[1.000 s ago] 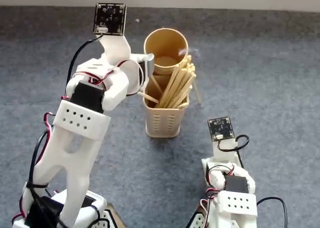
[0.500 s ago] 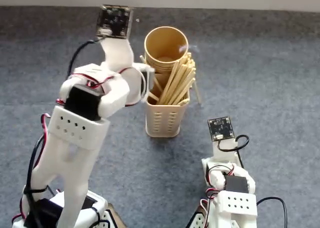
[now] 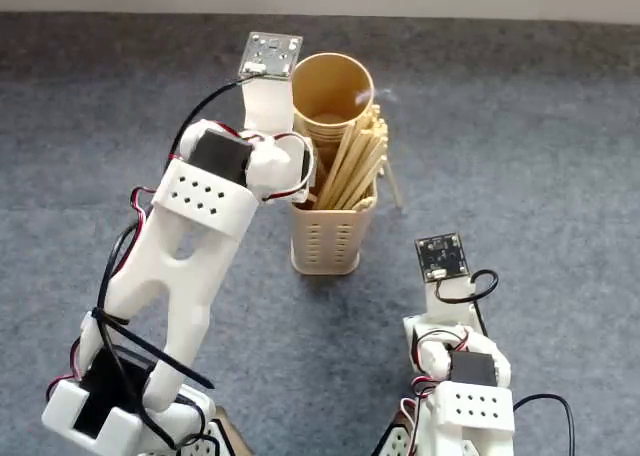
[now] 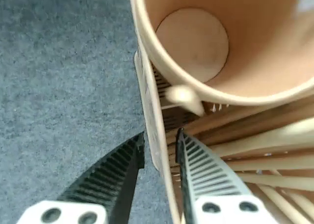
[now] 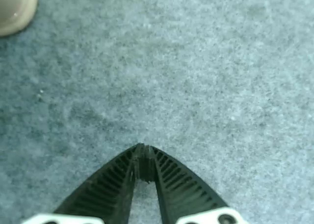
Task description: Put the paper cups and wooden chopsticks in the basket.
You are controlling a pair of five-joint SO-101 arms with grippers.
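Observation:
A tan paper cup stands upright in the far end of the beige slotted basket. A bundle of wooden chopsticks leans inside the basket beside it. My left gripper is narrowly open and straddles the basket wall, one finger outside and one inside among the chopsticks, just below the cup. One thin stick slants down the basket's right side. My right gripper is shut, low over bare carpet near the front.
Grey carpet covers the table on every side of the basket. A corner of the basket's base lies far ahead of the right gripper. The right arm sits folded at the front right.
The left arm has swung right and leaned over the basket's left rim, its camera board now beside the cup. The cup has shifted slightly. The right arm has not moved.

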